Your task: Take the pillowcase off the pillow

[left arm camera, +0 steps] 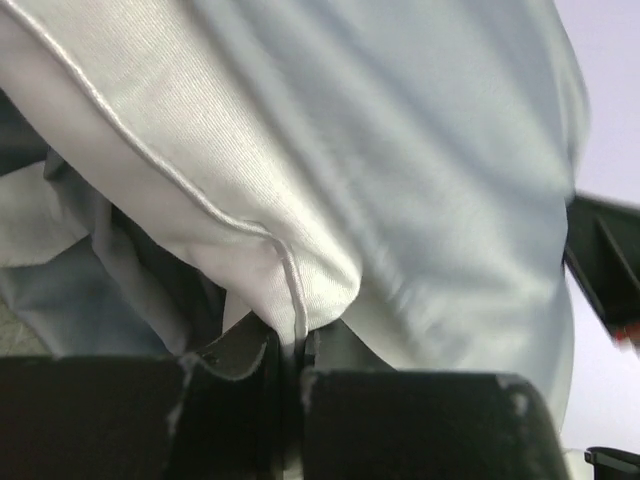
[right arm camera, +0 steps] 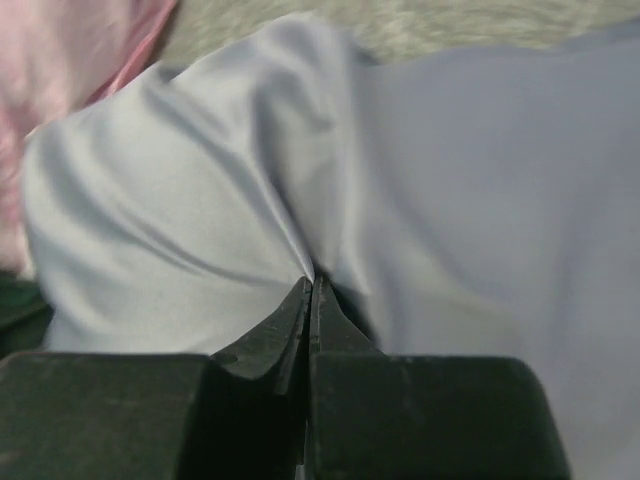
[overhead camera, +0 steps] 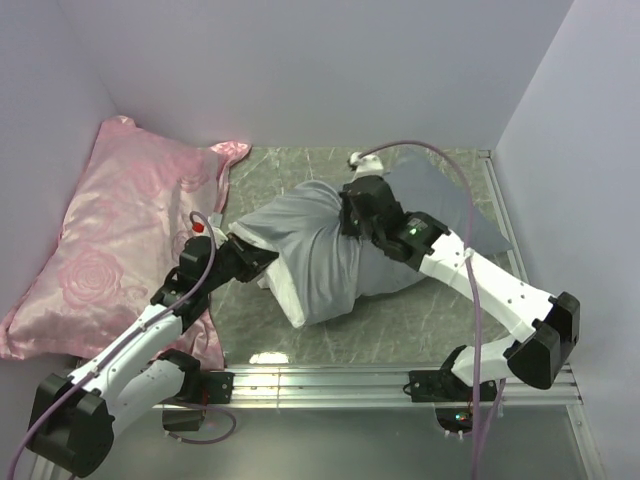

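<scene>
The grey pillowcase [overhead camera: 322,245] lies bunched over the pillow at the middle of the table, its far end spread flat towards the back right. A white corner of the pillow [overhead camera: 288,296] pokes out at the near left. My left gripper [overhead camera: 263,262] is shut on the seam of the pillow's white end; in the left wrist view the piped seam of the pillow [left arm camera: 330,150] runs down between the tips of the left gripper [left arm camera: 292,345], with the pillowcase [left arm camera: 85,295] crumpled to the left. My right gripper [overhead camera: 346,216] sits on top of the bundle. In the right wrist view the right gripper [right arm camera: 311,287] is shut on a pinched fold of the pillowcase [right arm camera: 180,210].
A pink rose-patterned satin pillow [overhead camera: 115,235] fills the left side, close behind my left arm, and shows at the right wrist view's top left [right arm camera: 70,50]. Walls close in the back and both sides. A metal rail [overhead camera: 330,380] runs along the near edge of the marble tabletop [overhead camera: 400,310].
</scene>
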{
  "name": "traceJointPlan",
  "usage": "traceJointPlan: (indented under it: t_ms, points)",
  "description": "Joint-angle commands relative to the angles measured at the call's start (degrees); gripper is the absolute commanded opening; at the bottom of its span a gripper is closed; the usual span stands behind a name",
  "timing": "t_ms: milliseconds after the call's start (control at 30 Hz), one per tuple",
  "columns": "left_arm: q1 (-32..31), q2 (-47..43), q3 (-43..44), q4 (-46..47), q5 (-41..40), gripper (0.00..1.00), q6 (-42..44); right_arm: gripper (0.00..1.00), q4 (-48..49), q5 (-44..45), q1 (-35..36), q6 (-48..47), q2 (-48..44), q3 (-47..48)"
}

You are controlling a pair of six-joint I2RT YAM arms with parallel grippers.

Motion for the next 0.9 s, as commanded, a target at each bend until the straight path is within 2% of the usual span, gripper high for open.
traceJointPlan:
  t_ms: [0,133,267,400,467,600,700,800,833,867]
  points:
    - [-0.24,-3.6,3.69,0.57,1.37,0.01,1.34,0.0,-2.88,5.87,-6.76,0.76,0.39,3.63]
    - [-0.24,-5.97,3.08,-1.45,1.64,0.01,1.52,0.0,-5.08,9.31,-13.09,1.55,4.61,6.36]
    - [-0.07,-8.78,3.34,-4.18,1.46,0.01,2.04,0.0,-3.68,10.63,-20.46,3.04,6.82,3.92]
    - [0.55,-10.72,4.39,-7.69,1.19,0.01,3.45,0.0,-1.74,7.65,-30.48,4.36,7.43,1.27]
    - [1.07,-11.95,4.92,-9.01,1.28,0.0,3.71,0.0,-1.13,6.51,-32.86,3.93,7.61,0.22]
    - [1.43,-11.61,6.15,-7.44,3.3,0.01,3.63,0.02,1.41,0.64,-31.12,3.4,5.16,-3.2]
    - [1.51,-10.64,7.9,-4.11,4.45,0.01,3.45,0.1,1.6,0.0,-28.48,3.14,4.45,-5.24]
    - [1.52,-7.66,14.13,-4.1,3.22,0.01,3.63,0.29,1.95,-4.37,-28.13,3.05,2.96,-6.2]
    - [1.52,-6.34,18.67,-3.48,3.39,0.01,3.11,0.44,2.3,-5.79,-27.95,3.4,1.82,-6.21]
    - [1.52,-3.55,21.42,-1.56,3.39,0.01,2.32,0.48,3.35,-7.45,-27.95,3.22,0.5,-5.77]
